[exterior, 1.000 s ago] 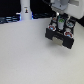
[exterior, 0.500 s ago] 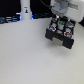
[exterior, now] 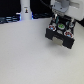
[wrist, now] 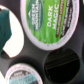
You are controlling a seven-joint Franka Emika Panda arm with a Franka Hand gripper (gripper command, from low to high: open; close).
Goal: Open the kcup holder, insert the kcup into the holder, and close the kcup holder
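In the wrist view the camera sits so close that everything is cropped. A large round green lid printed with white lettering, the kcup [wrist: 47, 22], fills the upper part of the picture, and its rim runs out of frame. Beside it a white and teal shape [wrist: 9, 32] is blurred and cut off, too unclear to name. Below lie the black tray of the kcup holder [wrist: 37, 57], one empty round slot [wrist: 61, 64] showing as a dark hole, and part of a second cup [wrist: 21, 77] sliced by the picture's edge. No fingertips can be made out here, so whether the jaws are wide, narrow or gripping the cup cannot be told.

Farther off, the exterior view shows a bare white table [exterior: 30, 55], with the kcup holder [exterior: 61, 36] as a black box toward the exterior view's right. The gripper [exterior: 60, 20] hangs directly over it, its white body hiding only the back edge of the box's top. A small green spot, the kcup [exterior: 60, 24], shows just under the gripper, over the holder's top. At the back stands a white object [exterior: 24, 10], small and blurred.
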